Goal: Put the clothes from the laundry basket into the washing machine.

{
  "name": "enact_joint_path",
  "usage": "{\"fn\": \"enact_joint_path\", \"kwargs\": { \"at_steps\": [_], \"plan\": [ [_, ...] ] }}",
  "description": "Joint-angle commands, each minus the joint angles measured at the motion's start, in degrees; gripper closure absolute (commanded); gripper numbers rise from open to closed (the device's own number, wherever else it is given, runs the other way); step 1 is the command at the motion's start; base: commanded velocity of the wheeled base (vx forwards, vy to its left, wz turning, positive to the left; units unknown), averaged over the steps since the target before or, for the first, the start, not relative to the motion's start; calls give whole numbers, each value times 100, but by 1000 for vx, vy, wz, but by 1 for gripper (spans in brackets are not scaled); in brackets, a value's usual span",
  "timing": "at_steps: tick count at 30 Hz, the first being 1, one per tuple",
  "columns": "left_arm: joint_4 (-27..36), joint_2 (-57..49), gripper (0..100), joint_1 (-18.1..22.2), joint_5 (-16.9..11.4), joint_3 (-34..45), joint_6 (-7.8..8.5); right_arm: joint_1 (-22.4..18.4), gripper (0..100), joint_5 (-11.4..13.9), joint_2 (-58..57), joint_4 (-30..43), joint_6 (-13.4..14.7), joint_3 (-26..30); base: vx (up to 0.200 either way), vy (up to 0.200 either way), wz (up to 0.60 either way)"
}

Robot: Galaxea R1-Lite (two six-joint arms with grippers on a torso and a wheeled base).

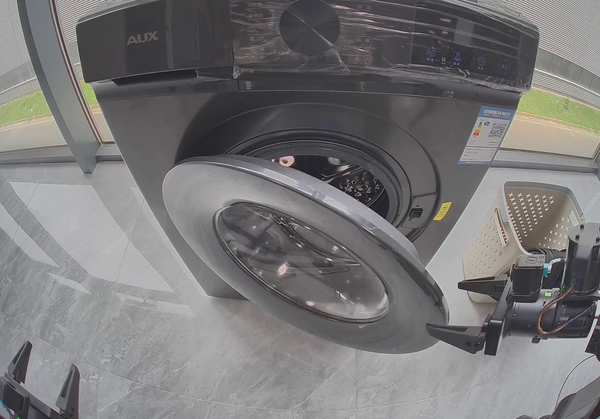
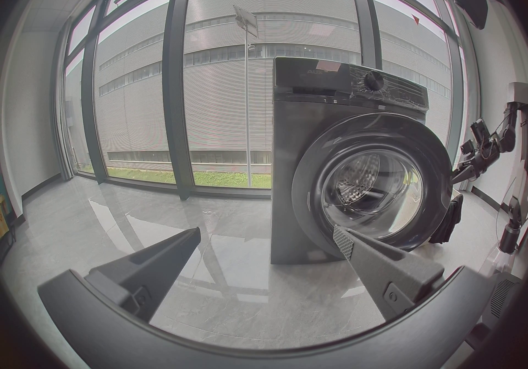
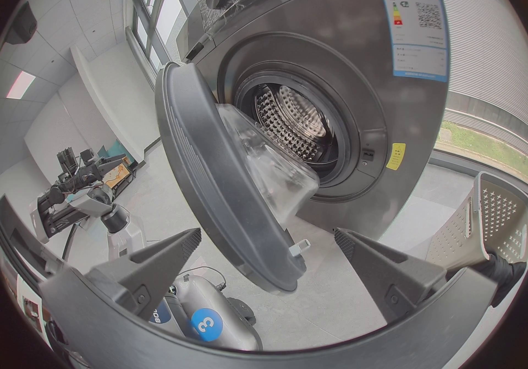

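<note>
The grey washing machine point(image 1: 156, 126) stands with its round door point(image 1: 300, 258) partly open, and the perforated drum point(image 1: 359, 183) shows behind it. A white laundry basket point(image 1: 519, 220) sits on the floor to the machine's right, with a dark garment point(image 3: 503, 271) draped at its rim. My right gripper point(image 1: 447, 308) is open at the door's free edge, between door and basket; in the right wrist view that gripper point(image 3: 264, 237) has the door rim and latch point(image 3: 300, 248) between its fingers. My left gripper point(image 1: 44, 370) is open and holds nothing, low over the floor at the front left.
Glossy grey floor tiles point(image 1: 94, 264) spread to the left of and in front of the machine. Tall windows with dark frames point(image 2: 176, 84) run behind it. The open door juts out over the floor in front of the drum.
</note>
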Motion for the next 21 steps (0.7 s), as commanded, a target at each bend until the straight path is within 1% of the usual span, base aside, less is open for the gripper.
{"fn": "enact_joint_path", "kwargs": {
  "at_steps": [1, 10, 12, 13, 16, 18, 19, 21],
  "plan": [
    [-1, -95, 0, 4, 3, 101, -1, -82, 0, 17, 143, 0, -2, -44, 0, 0, 0],
    [-1, -95, 0, 4, 3, 92, -10, 6, 0, 17, 179, 8, -2, 70, 0, 0, 0],
    [-1, -95, 0, 4, 3, 101, -10, 6, 0, 17, 170, 8, -2, 141, -200, 0, 0],
    [-1, -95, 0, -4, 3, 101, -1, 23, 0, 17, 152, 17, -11, 264, -200, 0, 0],
    [-1, -95, 0, 4, 3, 92, -10, 226, 0, 17, 47, 8, -11, 562, 0, 0, 0],
    [-1, -95, 0, -4, 3, 101, -1, 296, 0, 17, -6, 0, -11, 624, 0, 0, 0],
    [-1, -95, 0, -4, 3, 92, -1, 436, 0, 26, -234, 8, -2, 765, 0, 0, 0],
    [-1, -95, 0, 4, 3, 92, -1, 480, 0, 35, -393, 17, 15, 800, 0, 0, 0]
  ]
}}
